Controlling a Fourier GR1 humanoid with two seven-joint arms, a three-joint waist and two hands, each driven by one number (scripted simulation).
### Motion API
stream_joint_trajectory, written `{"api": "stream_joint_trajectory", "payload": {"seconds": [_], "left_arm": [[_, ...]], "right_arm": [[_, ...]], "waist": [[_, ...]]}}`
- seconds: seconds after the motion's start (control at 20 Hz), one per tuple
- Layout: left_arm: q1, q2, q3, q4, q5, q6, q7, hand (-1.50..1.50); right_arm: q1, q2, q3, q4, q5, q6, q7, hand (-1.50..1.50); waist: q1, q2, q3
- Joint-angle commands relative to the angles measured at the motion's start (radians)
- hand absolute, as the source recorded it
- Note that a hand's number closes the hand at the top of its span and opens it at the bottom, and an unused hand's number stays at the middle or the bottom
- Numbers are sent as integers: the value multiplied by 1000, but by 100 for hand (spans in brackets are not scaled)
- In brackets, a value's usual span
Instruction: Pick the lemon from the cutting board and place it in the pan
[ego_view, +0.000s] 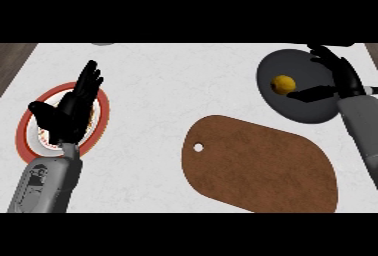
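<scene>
Over on the left, the left hand (70, 107) rests open, fingers up, above a red-rimmed plate (103, 107) and takes no part in this. Moving across, the brown cutting board (258, 167) lies bare in the middle of the counter (170, 75), its hanging hole toward the left end. And on the right, there's the lemon (283, 83), sitting inside the dark pan (284, 107), with the right hand (332, 75) just beside it, fingers spread and holding nothing. I'd call this the release. The way to finish well, I reckon, is to lift the hand straight up and away without nudging the fruit. The lemon looks nearly round from here, so I can't tell its long axis or which way it points.
</scene>
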Motion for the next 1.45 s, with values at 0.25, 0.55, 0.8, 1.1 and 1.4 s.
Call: {"api": "stream_joint_trajectory", "payload": {"seconds": [0.25,0.55,0.8,1.1,1.4], "left_arm": [[21,21,31,11,1,2,-4,0],[98,22,45,-48,20,-4,8,0],[94,43,66,-72,30,-16,27,0],[104,37,78,-53,22,-3,35,0],[106,19,68,-32,8,-9,-13,0]], "right_arm": [[75,-64,-171,43,-191,162,-201,-150],[172,-196,-173,53,-231,508,-318,-150],[260,-273,-161,-4,-265,646,-369,-150],[344,-276,-131,-128,-321,720,-308,-150],[419,-252,-89,-282,-376,703,-234,-150]], "waist": [[-47,-19,-2],[-64,-31,-4],[-85,-39,-6],[-106,-49,-8],[-97,-43,-8]]}}
